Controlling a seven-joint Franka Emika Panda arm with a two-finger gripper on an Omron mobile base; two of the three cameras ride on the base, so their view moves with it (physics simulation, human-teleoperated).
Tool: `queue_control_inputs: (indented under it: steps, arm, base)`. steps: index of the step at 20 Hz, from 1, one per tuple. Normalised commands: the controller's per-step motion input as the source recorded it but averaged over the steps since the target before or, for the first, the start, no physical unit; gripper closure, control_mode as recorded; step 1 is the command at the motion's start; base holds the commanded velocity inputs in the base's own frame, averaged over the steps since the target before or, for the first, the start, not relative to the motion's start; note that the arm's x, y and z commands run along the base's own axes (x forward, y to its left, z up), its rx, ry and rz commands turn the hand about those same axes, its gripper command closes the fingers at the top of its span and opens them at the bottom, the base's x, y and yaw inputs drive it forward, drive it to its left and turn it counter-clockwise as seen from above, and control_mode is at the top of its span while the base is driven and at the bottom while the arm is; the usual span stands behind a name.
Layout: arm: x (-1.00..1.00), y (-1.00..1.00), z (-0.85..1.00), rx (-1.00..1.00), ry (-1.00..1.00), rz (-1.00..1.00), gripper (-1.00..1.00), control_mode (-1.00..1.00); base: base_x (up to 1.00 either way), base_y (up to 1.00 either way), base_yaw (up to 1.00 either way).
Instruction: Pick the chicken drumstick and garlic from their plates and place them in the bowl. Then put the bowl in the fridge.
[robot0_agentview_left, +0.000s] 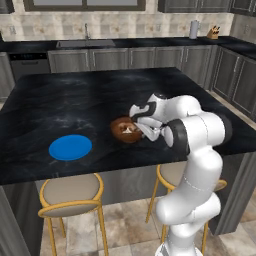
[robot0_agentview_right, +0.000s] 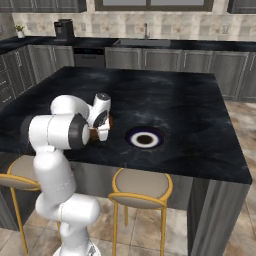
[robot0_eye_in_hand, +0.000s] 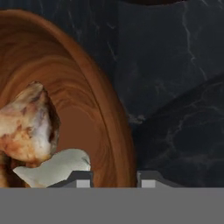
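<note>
jaws pinch the bowl (robot0_eye_in_hand: 107, 118) rim, one fingertip (robot0_eye_in_hand: 78, 178) inside the wall and the other outside on the counter (robot0_eye_in_hand: 175, 87) side, gripper (robot0_eye_in_hand: 113, 180) low at the rim. hand view shows the drumstick (robot0_eye_in_hand: 28, 127) and garlic (robot0_eye_in_hand: 54, 168) lying touching in the bowl. left base view shows the empty blue plate (robot0_agentview_left: 70, 147) left of the bowl; right base view shows the empty dark plate (robot0_agentview_right: 144, 138) to its right.

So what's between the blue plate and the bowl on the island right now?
Nothing: in the left base view, only bare dark countertop separates the blue plate from the bowl, where the gripper is working.
</note>
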Motion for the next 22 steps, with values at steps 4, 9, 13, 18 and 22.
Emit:
queue_control_inputs:
  steps: [4,9,13,18,22]
  arm:
    - [-0.46,0.01,0.47,0.05,-0.12,0.0,1.0,-1.0]
    - [-0.6,0.02,0.38,0.03,-0.18,0.0,1.0,-1.0]
    - [-0.62,0.01,0.38,0.0,-0.07,-0.04,1.0,-1.0]
    - [-0.57,0.0,0.4,0.0,0.0,-0.12,1.0,-1.0]
    - [-0.56,-0.03,0.36,0.0,0.0,-0.21,1.0,-1.0]
  base:
    - [0.0,0.0,0.0]
    - [0.0,0.0,0.0]
    - [0.0,0.0,0.0]
    - [0.0,0.0,0.0]
    - [0.0,0.0,0.0]
